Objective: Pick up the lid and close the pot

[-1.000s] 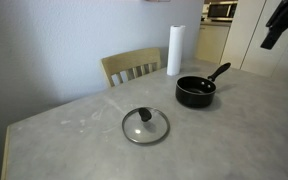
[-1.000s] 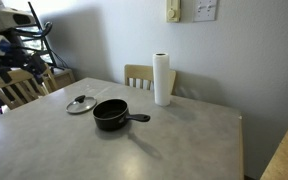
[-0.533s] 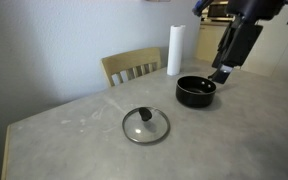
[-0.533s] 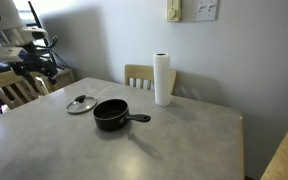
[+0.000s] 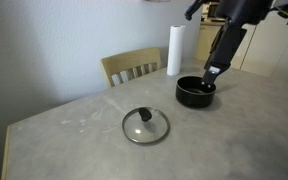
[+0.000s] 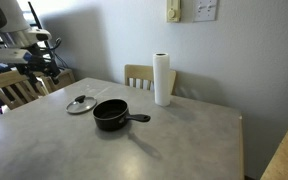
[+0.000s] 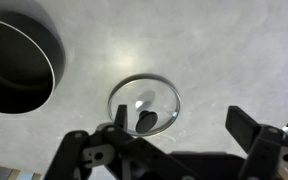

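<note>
Now claw [image 5: 213, 72] edged toward lid [image 5: 145, 125] — spread wide, pot [image 5: 195, 92] uncovered.

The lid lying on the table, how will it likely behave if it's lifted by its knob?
The lid looks like rigid glass, so probably stiff yet breakable if dropped. Held by its small knob, it may tilt or swing.

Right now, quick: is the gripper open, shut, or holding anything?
Gripper: jaws open, holding nothing; the lid lies ungrasped below it.
</note>
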`<control>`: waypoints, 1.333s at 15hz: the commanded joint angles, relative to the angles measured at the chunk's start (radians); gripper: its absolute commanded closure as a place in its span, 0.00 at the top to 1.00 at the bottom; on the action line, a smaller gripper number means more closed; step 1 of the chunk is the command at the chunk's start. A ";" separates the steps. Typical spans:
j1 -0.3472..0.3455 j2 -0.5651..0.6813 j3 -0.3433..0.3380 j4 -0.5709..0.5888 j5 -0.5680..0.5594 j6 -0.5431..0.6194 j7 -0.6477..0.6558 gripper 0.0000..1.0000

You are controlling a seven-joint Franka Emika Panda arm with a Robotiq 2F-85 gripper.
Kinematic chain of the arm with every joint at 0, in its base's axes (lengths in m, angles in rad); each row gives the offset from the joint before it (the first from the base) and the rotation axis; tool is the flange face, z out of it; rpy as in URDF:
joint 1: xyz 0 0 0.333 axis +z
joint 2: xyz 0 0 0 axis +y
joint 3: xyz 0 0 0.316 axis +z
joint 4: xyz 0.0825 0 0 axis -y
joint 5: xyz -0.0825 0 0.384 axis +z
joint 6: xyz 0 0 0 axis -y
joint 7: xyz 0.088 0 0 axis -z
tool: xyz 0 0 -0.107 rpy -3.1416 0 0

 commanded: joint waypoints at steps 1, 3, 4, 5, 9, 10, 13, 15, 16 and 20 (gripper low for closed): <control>-0.018 0.087 0.030 0.034 0.071 0.199 0.064 1.00; -0.034 0.160 0.040 0.069 -0.026 0.327 0.215 1.00; -0.040 0.195 0.035 0.085 -0.103 0.377 0.310 1.00; -0.045 0.236 0.013 0.108 -0.199 0.411 0.393 1.00; 0.108 0.371 -0.162 0.287 -0.504 0.298 0.738 1.00; 0.112 0.398 -0.147 0.326 -0.488 0.270 0.742 1.00; 0.084 0.357 -0.136 0.255 -0.472 0.330 0.707 1.00; 0.081 0.351 -0.137 0.249 -0.472 0.330 0.707 1.00; 0.078 0.348 -0.139 0.249 -0.472 0.330 0.707 1.00; 0.002 0.365 0.015 0.271 -0.263 0.340 0.559 1.00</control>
